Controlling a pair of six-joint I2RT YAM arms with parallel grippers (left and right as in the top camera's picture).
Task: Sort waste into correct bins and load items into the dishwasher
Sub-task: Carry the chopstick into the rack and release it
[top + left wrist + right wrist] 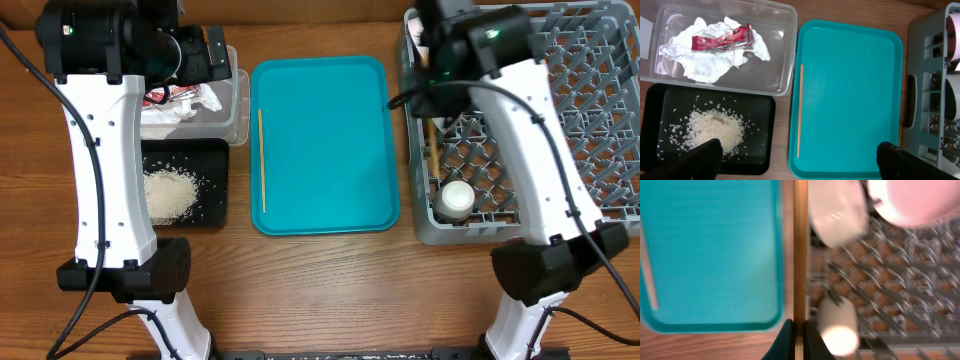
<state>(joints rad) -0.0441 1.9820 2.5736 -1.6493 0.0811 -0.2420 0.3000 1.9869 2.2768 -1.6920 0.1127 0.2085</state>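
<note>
My right gripper is shut on a wooden chopstick, which hangs along the left wall of the grey dishwasher rack. Inside the rack a white cup stands upside down, with a bowl and a plate further in. The other chopstick lies along the left side of the teal tray. My left gripper is open, high above the table. The clear tub holds the red wrapper on crumpled napkins. Rice is heaped in the black tray.
The teal tray sits mid-table between the two bins on the left and the rack on the right. A strip of bare wooden table runs along the front, between both arm bases.
</note>
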